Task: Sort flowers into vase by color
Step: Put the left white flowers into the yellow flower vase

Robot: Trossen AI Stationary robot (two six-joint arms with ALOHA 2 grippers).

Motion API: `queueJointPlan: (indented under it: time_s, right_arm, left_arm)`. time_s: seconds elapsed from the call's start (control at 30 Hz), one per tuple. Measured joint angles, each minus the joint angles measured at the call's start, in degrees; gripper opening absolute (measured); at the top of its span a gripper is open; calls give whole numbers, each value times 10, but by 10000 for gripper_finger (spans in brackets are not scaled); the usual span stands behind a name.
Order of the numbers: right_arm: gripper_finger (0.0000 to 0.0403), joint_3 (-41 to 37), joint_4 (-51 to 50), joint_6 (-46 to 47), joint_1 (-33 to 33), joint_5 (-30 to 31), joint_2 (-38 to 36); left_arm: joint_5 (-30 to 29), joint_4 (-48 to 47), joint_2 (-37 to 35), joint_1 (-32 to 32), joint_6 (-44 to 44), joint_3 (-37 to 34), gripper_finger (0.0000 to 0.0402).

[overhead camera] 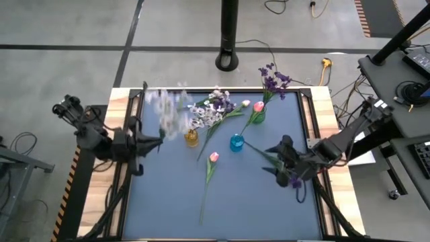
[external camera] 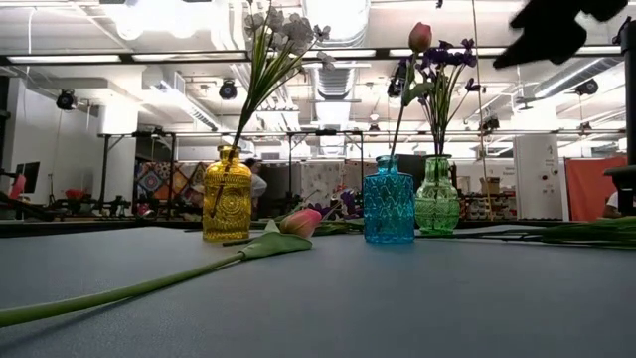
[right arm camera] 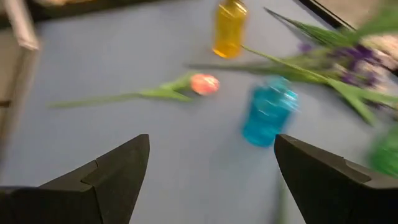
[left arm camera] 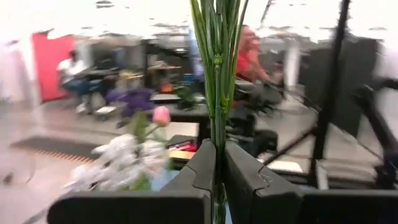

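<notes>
Two dark, matte black jointed arms, boxy segments, thin black cabling along the links. Left gripper (left arm camera: 217, 180): broad flat black fingers with bevelled inner edges. Right gripper (right arm camera: 211, 177): wedge-shaped black fingers tapering to blunt points.

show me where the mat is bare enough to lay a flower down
Bare mat lies nearer than the lying pink tulip, between the left gripper and right gripper. Crowded: the far edge around the yellow vase, blue vase and green vase.

Bright overhead ceiling strip lights (external camera: 179, 94) glare in the low view; both wrist views are motion-blurred, backgrounds washed out.
</notes>
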Motion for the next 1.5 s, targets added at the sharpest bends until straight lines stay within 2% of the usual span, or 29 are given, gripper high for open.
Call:
queueJointPlan:
  time_s: [0.1,0.23,0.37,0.5,0.63,0.8,0.93,1.13,1.5]
  right_arm:
    - [335,7,60,-21,15,-11,12]
    - [325,50,96,-35,17,-4,36]
    - [322,88,156,-126,20,-5,77]
    - [322,115,192,-213,36,-6,127]
    - [322,151,188,-237,38,-6,173]
    - [322,229,145,-271,38,-5,205]
    - [322,275,151,-308,42,-5,225]
    - [322,291,218,-343,42,-5,277]
    - [322,312,233,-374,42,40,334]
  left_arm:
    - [55,8,16,-5,29,3,0]
    - [63,9,35,-4,41,30,0]
    - [98,19,64,-9,3,44,0]
    - [70,28,107,-22,-24,47,0]
    - [44,43,142,-32,-25,58,0]
    - [44,41,183,-40,-24,57,0]
    - [44,86,223,-41,-30,57,0]
    - [44,161,277,-41,15,57,0]
    - [45,256,338,-37,61,57,0]
